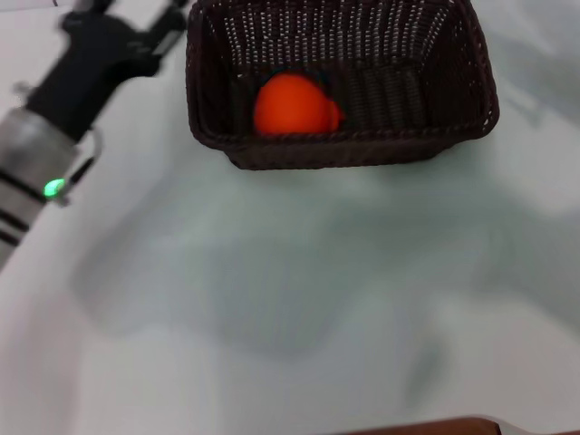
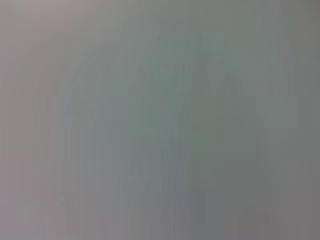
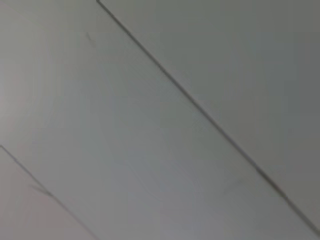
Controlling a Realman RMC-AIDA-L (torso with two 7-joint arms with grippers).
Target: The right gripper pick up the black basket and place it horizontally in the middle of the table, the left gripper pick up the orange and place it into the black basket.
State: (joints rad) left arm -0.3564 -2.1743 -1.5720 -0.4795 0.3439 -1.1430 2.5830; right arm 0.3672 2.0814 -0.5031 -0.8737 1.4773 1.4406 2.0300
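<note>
The small bright orange round fruit (image 1: 292, 105) lies inside the dark woven wicker basket (image 1: 362, 149), which sits lengthwise on the plain white table (image 1: 290, 299). Both placements appear complete. The left gripper (image 1: 136, 27) stands just beside the basket; its fingers are partly apart. The right gripper is not visible.

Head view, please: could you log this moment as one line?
orange: inside basket | left gripper: beside basket, holding nothing | right gripper: out of view | table
</note>
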